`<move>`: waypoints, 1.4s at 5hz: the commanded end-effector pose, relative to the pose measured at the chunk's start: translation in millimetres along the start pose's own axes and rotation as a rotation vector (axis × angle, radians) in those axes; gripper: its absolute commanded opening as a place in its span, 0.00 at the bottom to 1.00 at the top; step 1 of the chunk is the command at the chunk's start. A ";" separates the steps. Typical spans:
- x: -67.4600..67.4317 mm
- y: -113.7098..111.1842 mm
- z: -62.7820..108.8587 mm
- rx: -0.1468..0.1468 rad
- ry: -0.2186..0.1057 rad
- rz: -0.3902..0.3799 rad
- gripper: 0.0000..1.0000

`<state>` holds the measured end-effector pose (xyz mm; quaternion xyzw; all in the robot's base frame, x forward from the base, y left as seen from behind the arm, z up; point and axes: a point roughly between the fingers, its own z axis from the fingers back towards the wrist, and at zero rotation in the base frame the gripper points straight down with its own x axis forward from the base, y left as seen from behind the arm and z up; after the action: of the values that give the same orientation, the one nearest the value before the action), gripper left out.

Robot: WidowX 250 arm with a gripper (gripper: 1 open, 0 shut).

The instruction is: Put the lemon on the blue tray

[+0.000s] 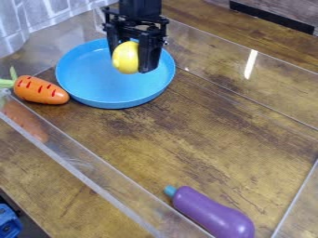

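Observation:
The lemon [125, 58] is a small bright-yellow oval held between the black fingers of my gripper [130, 59]. The gripper is shut on it and hangs over the right part of the blue tray [87, 81], a round shallow light-blue plate at the upper left of the table. The lemon looks to be just above the tray's surface; I cannot tell whether it touches.
An orange carrot [40, 90] with a green top lies left of the tray. A purple eggplant [211, 213] lies at the bottom right. Clear plastic walls [74, 158] border the wooden table.

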<state>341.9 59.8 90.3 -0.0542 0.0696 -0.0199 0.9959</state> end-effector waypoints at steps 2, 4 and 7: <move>10.1 17.2 13.7 0.034 -0.049 0.012 0.00; 15.1 24.0 10.4 0.045 -0.050 0.003 0.00; 20.4 28.3 9.1 0.053 -0.057 -0.015 0.00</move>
<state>357.0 74.8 72.6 -0.0391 0.0750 -0.0411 0.9956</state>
